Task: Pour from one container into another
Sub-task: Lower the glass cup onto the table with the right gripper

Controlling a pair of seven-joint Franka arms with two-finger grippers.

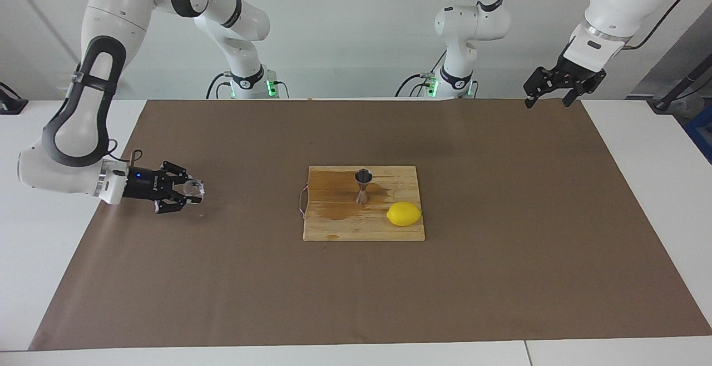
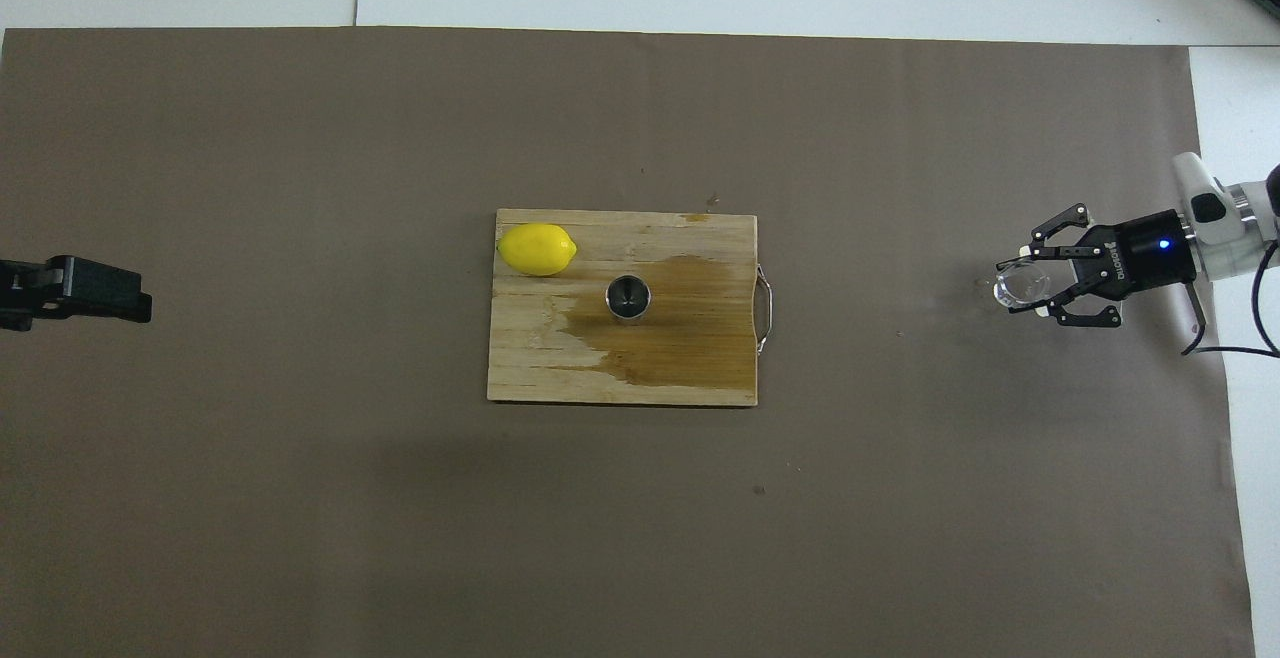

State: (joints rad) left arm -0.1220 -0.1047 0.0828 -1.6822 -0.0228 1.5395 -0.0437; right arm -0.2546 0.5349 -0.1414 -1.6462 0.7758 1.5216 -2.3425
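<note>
Gripping glass cup [image 1: 193,188] sideways, right gripper [image 1: 186,193] low at mat's 3 o'clock | slippery, fragile, light; hold mid-wall | left gripper [image 1: 556,85] spread, waiting

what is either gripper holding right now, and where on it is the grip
The right gripper holds the tiny clear glass cup by its sides, low over the brown paper at the right arm's end. The left gripper is open, empty and waiting.

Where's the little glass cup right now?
The glass cup is in the right gripper, low over the brown paper toward the right arm's end.
</note>
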